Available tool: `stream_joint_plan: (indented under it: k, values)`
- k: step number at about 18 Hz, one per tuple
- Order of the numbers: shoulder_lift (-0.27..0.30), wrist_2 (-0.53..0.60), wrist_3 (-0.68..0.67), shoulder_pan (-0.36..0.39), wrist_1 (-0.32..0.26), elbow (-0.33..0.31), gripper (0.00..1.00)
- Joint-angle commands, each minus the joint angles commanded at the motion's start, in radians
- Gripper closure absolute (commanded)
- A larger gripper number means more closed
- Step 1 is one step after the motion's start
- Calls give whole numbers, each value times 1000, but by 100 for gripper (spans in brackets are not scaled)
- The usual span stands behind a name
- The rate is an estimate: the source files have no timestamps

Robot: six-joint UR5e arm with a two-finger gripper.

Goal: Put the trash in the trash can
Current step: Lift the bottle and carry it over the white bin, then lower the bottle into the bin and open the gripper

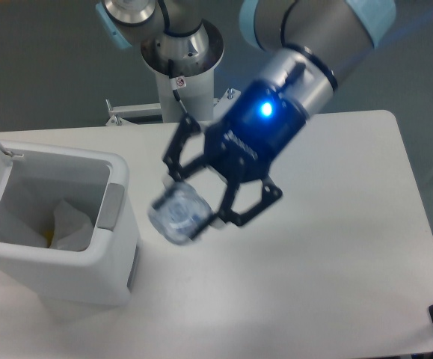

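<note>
A dark grey floor backs a white table (pixel 336 247), with the arm's pedestal at twelve o'clock. The black two-finger claw (pixel 201 202) is clenched on the crushed clear plastic bottle (pixel 177 215), holding it in the air above the table, blurred by motion. The white rectangular plastic trash can (pixel 89 258) with its grey front latch panel stands at nine o'clock of the claw, lid hinged up, mouth open; something crumpled and white lies inside. The bottle hangs just beside the can's near rim, not yet over the opening, so the carry likely needs more travel toward nine o'clock.
</note>
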Motion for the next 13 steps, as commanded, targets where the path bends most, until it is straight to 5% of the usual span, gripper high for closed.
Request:
stream_joint_plan:
  k: [6,13]
  values:
    - [78,-2,20,-101,14,-115,45]
    - [66,11,37,-206,63,-153,44]
